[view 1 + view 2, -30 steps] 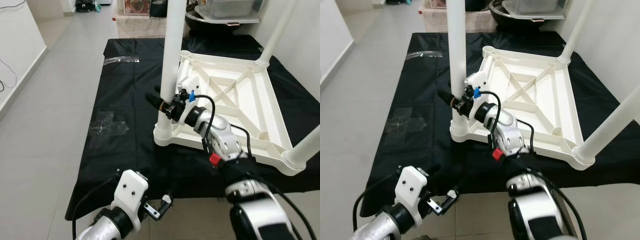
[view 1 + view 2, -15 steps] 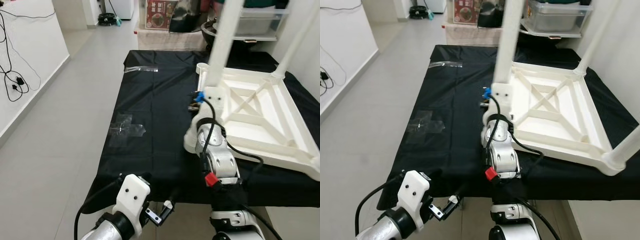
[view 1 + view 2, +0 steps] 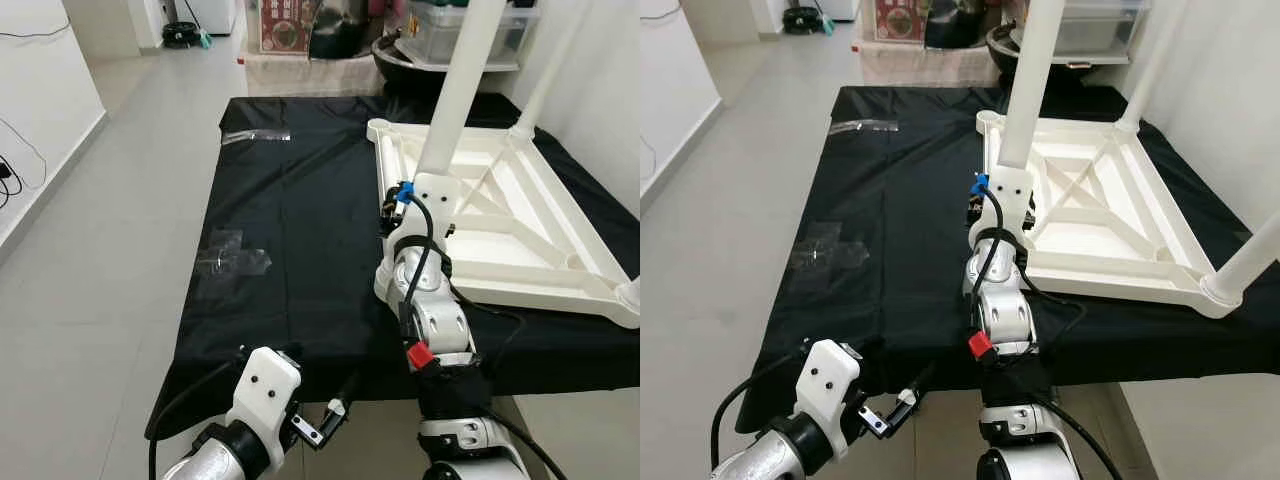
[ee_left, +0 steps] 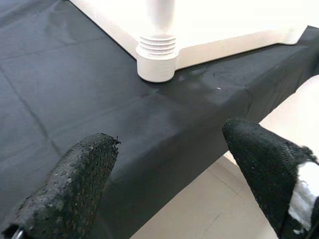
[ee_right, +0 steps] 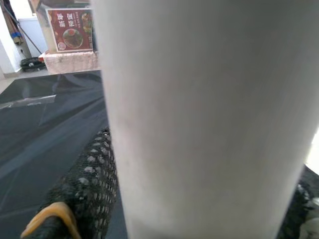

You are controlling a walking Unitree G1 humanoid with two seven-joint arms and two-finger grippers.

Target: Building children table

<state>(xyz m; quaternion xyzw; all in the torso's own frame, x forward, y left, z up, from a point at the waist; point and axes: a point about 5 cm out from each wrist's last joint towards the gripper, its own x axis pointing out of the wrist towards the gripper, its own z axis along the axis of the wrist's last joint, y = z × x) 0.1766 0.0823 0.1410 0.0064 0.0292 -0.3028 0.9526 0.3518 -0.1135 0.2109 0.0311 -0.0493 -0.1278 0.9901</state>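
Note:
A white plastic children's table [image 3: 520, 225] lies upside down on a black cloth [image 3: 290, 230], its legs pointing up. My right arm reaches straight ahead, and my right gripper [image 3: 393, 207] is shut on the near-left leg [image 3: 455, 90] just above its socket. In the right wrist view that leg [image 5: 199, 114] sits between the black fingers [image 5: 87, 189]. My left gripper [image 3: 325, 420] hangs low at the cloth's near edge, open and holding nothing. The left wrist view looks between its fingers [image 4: 75, 179] at a ribbed leg socket [image 4: 157, 55] on a table corner.
Two more legs rise at the far right [image 3: 548, 70] and the near right [image 3: 1245, 265]. Clear tape patches [image 3: 232, 255] lie on the cloth. Grey floor tiles [image 3: 90, 250] run along the left. Boxes and a bin [image 3: 470, 30] stand behind; a white wall [image 3: 610, 90] is close on the right.
The whole picture has shifted with the camera. My right wrist has swung from the leg's side to directly in front of me, still gripping the leg. The left gripper stays low.

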